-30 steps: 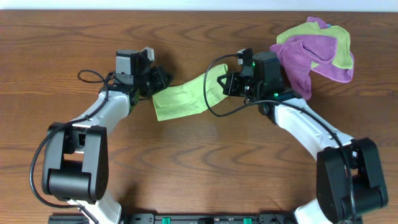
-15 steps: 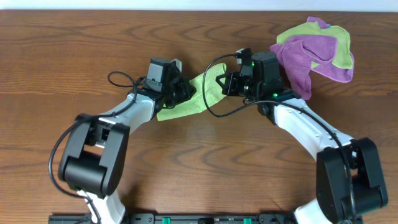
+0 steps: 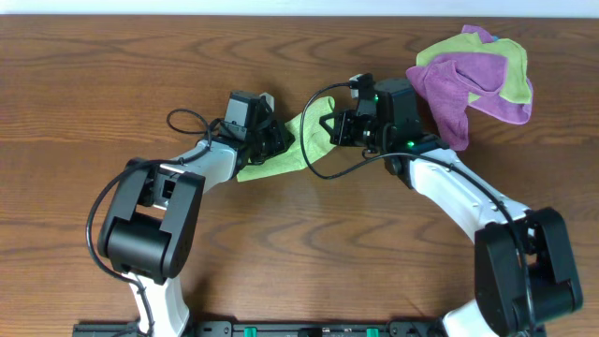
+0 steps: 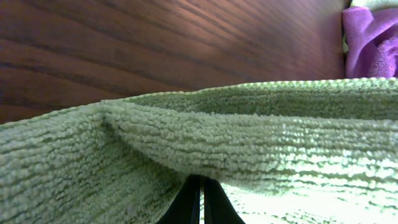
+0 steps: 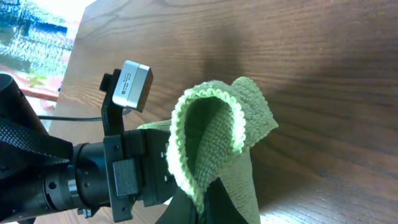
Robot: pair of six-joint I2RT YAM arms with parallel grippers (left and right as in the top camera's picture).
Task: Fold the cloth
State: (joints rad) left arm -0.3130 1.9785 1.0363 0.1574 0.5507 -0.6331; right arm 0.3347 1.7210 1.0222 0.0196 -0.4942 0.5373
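A light green cloth lies bunched on the wooden table between my two arms. My left gripper is shut and presses on its left part; in the left wrist view the cloth fills the frame and my shut fingertips press against it. My right gripper is shut on the cloth's right edge. In the right wrist view the cloth loops up from my fingers, with the left arm's camera close by.
A heap of purple and green cloths lies at the back right; a purple part shows in the left wrist view. Black cables trail off both wrists.
My left gripper has moved right and down over the cloth, close to the right gripper, and the cloth is about as long as before. The right arm has barely moved.
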